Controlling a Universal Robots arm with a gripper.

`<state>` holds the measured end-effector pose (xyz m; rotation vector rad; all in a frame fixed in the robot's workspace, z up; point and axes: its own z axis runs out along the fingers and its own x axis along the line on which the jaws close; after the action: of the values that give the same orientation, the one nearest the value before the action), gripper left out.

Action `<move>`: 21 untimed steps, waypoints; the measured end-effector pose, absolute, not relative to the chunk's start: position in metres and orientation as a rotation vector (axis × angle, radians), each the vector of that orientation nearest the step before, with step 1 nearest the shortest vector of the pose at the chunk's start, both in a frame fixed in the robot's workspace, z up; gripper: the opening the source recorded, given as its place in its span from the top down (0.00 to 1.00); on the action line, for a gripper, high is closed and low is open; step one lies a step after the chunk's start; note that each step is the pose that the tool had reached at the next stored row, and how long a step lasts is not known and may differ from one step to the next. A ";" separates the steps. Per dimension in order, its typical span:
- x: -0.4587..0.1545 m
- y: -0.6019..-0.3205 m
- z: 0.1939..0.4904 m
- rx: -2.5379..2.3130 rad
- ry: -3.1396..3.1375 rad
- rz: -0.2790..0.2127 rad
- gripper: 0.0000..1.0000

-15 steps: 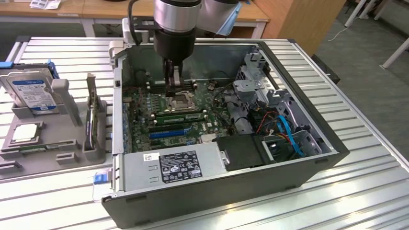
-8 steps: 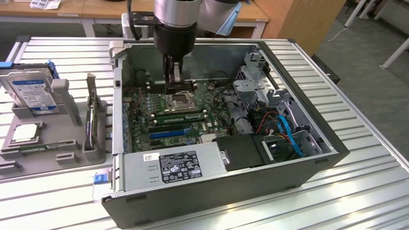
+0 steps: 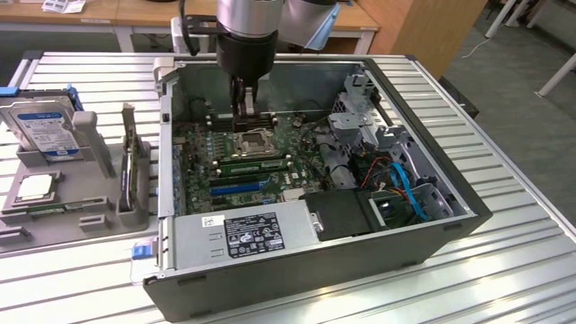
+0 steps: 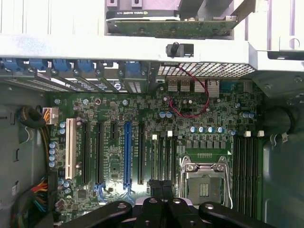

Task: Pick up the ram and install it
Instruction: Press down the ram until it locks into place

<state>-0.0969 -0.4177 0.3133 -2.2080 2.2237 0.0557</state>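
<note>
An open computer case [image 3: 409,246] lies on its side on a slatted metal counter [image 3: 517,223] and takes up the centre of the exterior view.

Nearest the camera, along the lower edge of the case, is a grey power supply [image 3: 243,233] with a black and white label. A black box [image 3: 347,212] sits to its right in the frame, with blue cables [image 3: 409,192] beyond it.

Further in lies the green motherboard [image 3: 202,152], which has a blue slot [image 3: 239,189] near its lower part. Just above that slot the ram [image 3: 255,161], a long thin green stick, stands on edge in a slot. It is right beside the empty square processor socket [image 3: 253,140].

Above the socket the gripper [image 3: 243,111] hangs from the arm and reaches down into the case. Its fingers are pressed together and nothing is visible between them. I cannot tell whether they touch the ram.

In the wrist view the gripper [image 4: 161,190] is over the black slots between the blue slot [image 4: 127,152] and the processor socket [image 4: 204,183].

At the left of the exterior view a grey tray [image 3: 54,233] holds several parts:
- a thin green strip [image 3: 54,206], nearest the camera
- a square silver chip [image 3: 36,185]
- an upright card [image 3: 133,172]
- a hard drive [image 3: 45,128], farthest back

Wooden desks [image 3: 135,13] stand along the top of the frame.
</note>
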 end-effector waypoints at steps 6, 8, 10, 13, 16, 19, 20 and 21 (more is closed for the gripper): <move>-0.090 -0.418 0.313 -2.208 2.224 0.056 0.90; -0.086 -0.418 0.313 -2.208 2.224 0.056 0.90; -0.082 -0.418 0.313 -2.208 2.224 0.056 0.90; -0.076 -0.418 0.313 -2.208 2.224 0.056 0.90; -0.070 -0.418 0.313 -2.208 2.224 0.056 0.90; -0.064 -0.418 0.313 -2.208 2.224 0.056 0.90; -0.062 -0.418 0.313 -2.208 2.224 0.056 0.90; -0.061 -0.418 0.313 -2.208 2.224 0.056 0.90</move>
<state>-0.0605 -0.4176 0.3132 -2.2077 2.2239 0.0558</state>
